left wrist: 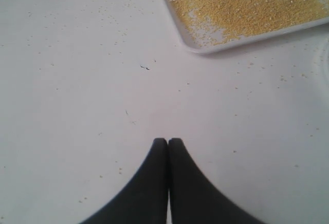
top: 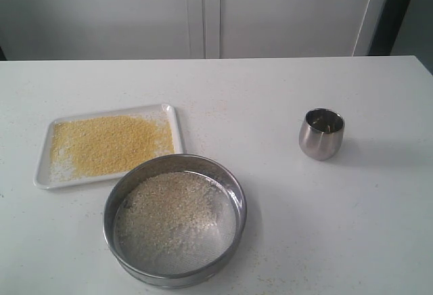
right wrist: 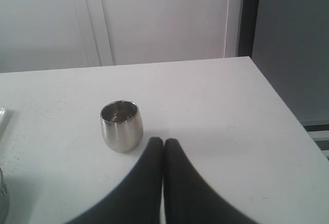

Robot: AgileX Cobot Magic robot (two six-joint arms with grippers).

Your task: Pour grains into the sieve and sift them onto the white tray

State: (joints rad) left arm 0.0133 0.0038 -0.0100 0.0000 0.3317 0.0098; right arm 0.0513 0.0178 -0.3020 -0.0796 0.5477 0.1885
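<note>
One sieve (top: 173,279), one white tray (top: 41,171), one cup (top: 321,134).

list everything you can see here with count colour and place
tray: one, white, left part of the table
yellow grains: a layer, yellow-orange, spread over the tray
sieve: one, steel, front of the table, just in front of the tray
pale grains: a layer, whitish, on the sieve's mesh
cup: one, steel, upright, right part of the table
stray grains: many, yellowish, scattered on the table near the tray
table: one, white, under everything
wall panels: white, behind the table
left gripper: one, black, shut, over bare table near the tray
right gripper: one, black, shut, near the cup
</note>
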